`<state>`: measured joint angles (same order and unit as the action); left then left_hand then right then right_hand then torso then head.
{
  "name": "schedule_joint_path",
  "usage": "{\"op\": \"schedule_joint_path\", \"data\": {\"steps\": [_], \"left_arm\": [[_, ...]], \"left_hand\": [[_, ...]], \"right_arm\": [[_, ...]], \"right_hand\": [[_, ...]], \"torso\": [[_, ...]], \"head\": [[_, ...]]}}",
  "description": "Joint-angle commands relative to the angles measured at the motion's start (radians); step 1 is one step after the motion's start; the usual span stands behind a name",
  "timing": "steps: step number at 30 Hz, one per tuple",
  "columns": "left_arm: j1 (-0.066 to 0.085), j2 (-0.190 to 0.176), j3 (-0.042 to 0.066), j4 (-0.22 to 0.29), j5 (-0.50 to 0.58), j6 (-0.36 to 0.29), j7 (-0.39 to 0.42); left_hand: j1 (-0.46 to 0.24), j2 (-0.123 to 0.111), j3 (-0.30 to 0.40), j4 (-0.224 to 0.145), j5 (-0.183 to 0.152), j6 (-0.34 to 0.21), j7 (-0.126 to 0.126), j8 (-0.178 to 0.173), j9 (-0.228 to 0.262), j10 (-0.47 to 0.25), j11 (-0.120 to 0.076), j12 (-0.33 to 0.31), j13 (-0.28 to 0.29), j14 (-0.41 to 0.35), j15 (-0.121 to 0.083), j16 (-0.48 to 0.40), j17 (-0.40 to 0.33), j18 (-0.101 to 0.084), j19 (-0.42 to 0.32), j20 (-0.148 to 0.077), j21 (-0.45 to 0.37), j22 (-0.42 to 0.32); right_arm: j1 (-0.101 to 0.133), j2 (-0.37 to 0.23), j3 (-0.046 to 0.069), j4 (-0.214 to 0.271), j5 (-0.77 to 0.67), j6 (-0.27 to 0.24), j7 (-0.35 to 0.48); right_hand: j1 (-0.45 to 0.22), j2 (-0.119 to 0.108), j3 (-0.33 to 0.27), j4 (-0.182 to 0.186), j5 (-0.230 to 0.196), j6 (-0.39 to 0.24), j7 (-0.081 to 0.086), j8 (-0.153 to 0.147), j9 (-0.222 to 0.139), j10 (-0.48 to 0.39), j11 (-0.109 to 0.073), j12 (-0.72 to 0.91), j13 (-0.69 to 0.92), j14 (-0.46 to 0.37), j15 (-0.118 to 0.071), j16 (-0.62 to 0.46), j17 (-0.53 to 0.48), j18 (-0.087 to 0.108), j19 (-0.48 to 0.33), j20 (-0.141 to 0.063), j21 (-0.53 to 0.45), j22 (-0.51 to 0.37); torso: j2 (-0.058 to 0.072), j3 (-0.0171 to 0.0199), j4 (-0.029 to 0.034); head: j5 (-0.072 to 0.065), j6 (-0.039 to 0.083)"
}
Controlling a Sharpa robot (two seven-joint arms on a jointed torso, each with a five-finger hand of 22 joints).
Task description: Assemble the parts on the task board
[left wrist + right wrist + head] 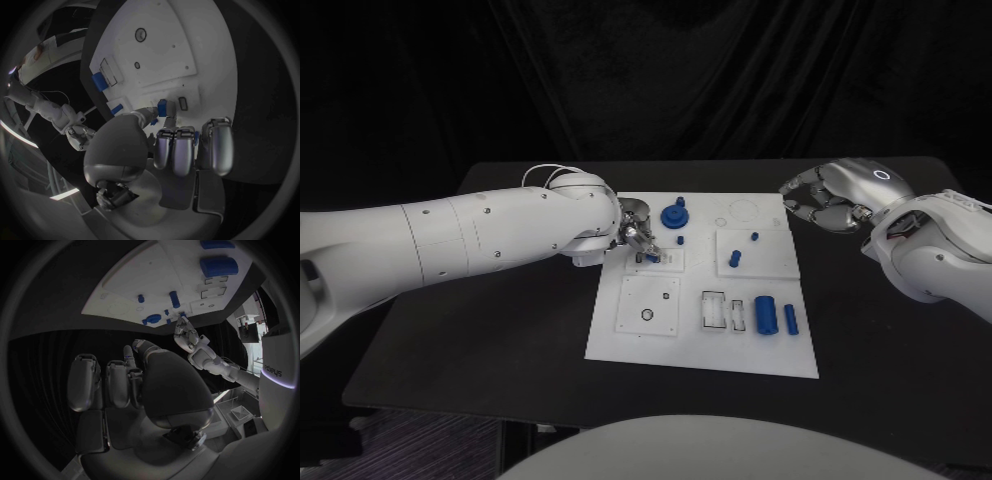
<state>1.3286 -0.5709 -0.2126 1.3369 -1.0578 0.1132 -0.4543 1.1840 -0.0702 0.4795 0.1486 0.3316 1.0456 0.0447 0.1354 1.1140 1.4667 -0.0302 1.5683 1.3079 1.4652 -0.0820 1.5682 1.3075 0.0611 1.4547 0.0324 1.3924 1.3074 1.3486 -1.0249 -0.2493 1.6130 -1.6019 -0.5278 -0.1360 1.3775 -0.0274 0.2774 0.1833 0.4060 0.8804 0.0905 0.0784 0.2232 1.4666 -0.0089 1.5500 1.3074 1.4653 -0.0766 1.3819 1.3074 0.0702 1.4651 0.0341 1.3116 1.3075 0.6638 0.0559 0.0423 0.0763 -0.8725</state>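
We see the left robot hand (635, 232) pinching a small blue part (162, 107) on the task board (675, 345) — the right robot hand (826, 200) hovers beside the board, fingers curled on nothing.

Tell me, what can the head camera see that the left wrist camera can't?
Head view: the blue knob-shaped part standing near the task board's far edge, beside the left hand.

Left wrist view: a close look along the left hand's fingers, with its thumb and a finger pinching the small blue part against the board.

Both: the white board, the big blue cylinder, and the right hand, curled and holding nothing, off the board's far right corner.
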Motion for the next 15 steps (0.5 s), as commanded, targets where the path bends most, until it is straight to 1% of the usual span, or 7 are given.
{"op": "schedule_joint_path", "data": {"steps": [1, 8, 15], "left_arm": [[0.001, 0.002, 0.001, -0.003, -0.003, -0.019, 0.014], [0.000, 0.012, 0.001, -0.014, -0.004, -0.007, 0.016], [-0.004, 0.019, 0.001, -0.016, -0.003, 0.005, 0.019]], "left_hand": [[-0.001, 0.011, 0.025, -0.019, 0.004, 0.002, -0.006, 0.006, 0.002, 0.104, -0.001, 0.003, 0.263, 0.106, 0.003, 0.003, 0.263, -0.010, 0.001, 0.001, -0.003, 0.157], [-0.002, 0.012, 0.026, -0.019, 0.005, 0.002, -0.006, 0.006, 0.003, 0.104, -0.001, 0.003, 0.263, 0.106, 0.003, 0.003, 0.263, -0.010, 0.000, 0.001, -0.005, 0.156], [-0.002, 0.012, 0.026, -0.019, 0.005, 0.002, -0.006, 0.006, 0.003, 0.104, -0.001, 0.003, 0.263, 0.106, 0.003, 0.003, 0.263, -0.010, 0.001, 0.001, -0.004, 0.157]], "right_arm": [[-0.002, 0.000, 0.001, 0.000, -0.003, -0.001, -0.012], [-0.002, 0.003, 0.001, -0.002, -0.003, -0.001, -0.012], [-0.002, 0.005, 0.001, -0.006, -0.003, -0.001, -0.011]], "right_hand": [[-0.011, 0.002, 0.005, 0.002, 0.004, 0.008, -0.003, -0.004, -0.001, 0.079, -0.001, -0.003, 0.241, 0.067, 0.002, -0.005, 0.087, -0.013, 0.017, 0.001, -0.007, 0.188], [-0.011, 0.002, 0.005, 0.002, 0.004, 0.008, -0.003, -0.004, -0.001, 0.079, -0.001, -0.003, 0.241, 0.067, 0.002, -0.005, 0.087, -0.013, 0.017, 0.001, -0.007, 0.188], [-0.011, 0.002, 0.005, 0.002, 0.004, 0.008, -0.003, -0.004, -0.001, 0.079, -0.001, -0.003, 0.241, 0.067, 0.002, -0.005, 0.087, -0.013, 0.017, 0.001, -0.007, 0.188]], "torso": [[0.000, 0.0004, 0.0003], [0.000, 0.0003, 0.0003], [0.000, 0.0003, 0.0002]], "head": [[0.000, 0.000], [0.004, 0.000], [0.000, 0.000]]}}
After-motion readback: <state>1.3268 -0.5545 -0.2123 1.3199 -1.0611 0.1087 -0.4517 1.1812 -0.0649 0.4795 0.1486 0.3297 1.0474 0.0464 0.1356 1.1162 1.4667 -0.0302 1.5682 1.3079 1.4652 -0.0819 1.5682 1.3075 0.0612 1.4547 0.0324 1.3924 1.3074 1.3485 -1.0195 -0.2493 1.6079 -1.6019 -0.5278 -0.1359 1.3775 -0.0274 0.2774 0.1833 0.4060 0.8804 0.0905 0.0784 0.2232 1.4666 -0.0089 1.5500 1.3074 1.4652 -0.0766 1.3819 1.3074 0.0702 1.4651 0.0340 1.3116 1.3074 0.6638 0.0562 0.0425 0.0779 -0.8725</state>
